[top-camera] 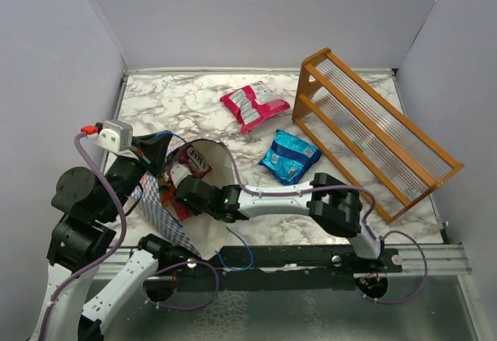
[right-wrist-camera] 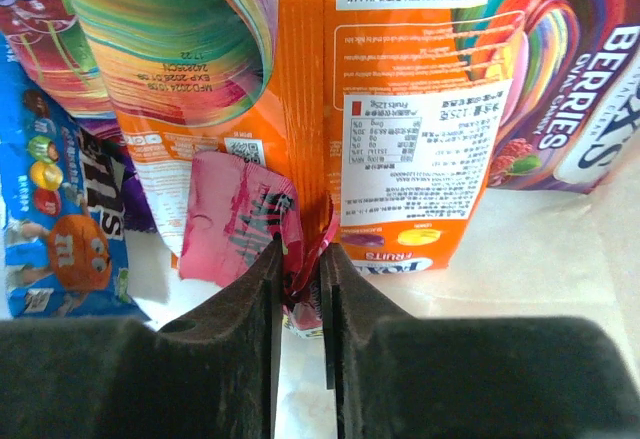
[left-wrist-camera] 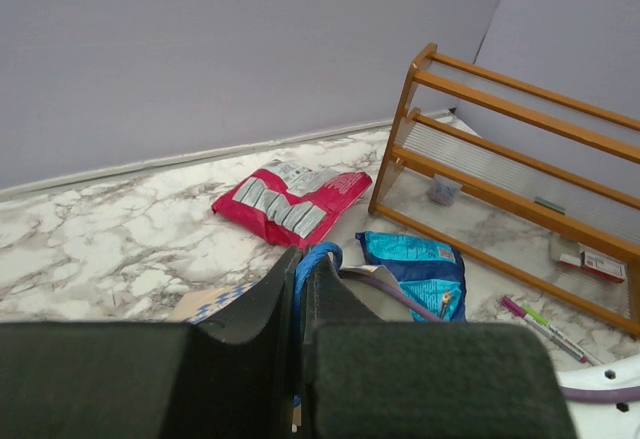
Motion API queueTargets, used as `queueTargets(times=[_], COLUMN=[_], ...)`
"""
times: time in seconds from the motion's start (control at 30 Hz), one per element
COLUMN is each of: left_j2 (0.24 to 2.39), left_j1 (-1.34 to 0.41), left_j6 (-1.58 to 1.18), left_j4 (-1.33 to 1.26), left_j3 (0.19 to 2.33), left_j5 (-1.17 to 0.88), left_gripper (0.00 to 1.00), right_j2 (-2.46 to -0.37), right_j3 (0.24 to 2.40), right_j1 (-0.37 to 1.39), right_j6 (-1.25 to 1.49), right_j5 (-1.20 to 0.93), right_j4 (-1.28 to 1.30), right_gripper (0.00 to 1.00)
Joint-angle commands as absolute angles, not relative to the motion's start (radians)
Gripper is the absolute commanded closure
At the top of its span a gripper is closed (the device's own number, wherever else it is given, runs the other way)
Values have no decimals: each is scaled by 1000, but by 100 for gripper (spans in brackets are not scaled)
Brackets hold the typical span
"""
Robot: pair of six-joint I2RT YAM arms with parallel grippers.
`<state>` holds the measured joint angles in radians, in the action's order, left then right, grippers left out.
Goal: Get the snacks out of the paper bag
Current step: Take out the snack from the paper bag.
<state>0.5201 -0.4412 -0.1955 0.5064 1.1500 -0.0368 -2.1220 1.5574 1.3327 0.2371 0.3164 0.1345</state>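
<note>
Right fingers (right-wrist-camera: 265,281) are pinching only a crumpled corner of the pink packet (right-wrist-camera: 232,221) inside the paper bag (right-wrist-camera: 520,259); that thin hold is probably risking a slip. Left fingers (left-wrist-camera: 262,311) are clamping the bag's handle.

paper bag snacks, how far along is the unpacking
Done: a pink-and-white glossy packet and a blue crinkly packet lie out on the marble table. In hand: the left gripper grips the blue-and-white checkered paper bag, and the right gripper inside it pinches a small pink packet. Left: an orange packet, a purple berries packet and a blue candy packet are in the bag.
</note>
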Motion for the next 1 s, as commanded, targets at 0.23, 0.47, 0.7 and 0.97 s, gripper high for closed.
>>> queueTargets(times=[0.23,0.47,0.7,0.97], left_j2=[505,490,482,483], left_j1=[-446,-446,-446,-447], left_j6=[-194,-191,-188,-176], left_j4=[472,469,470,459], left_j3=[1154,1146,1132,1111], left_j5=[40,79,105,122], left_gripper=[100,100,100,100], right_j2=[-1870,-1699,-1493,-1227], right_j3=[1466,1387,1286,1211], right_j1=[1325,1326,1326,1325], right_j6=[243,249,214,158], right_j5=[273,274,326,539], right_j4=[152,159,176,233], right_gripper=[84,84,84,86])
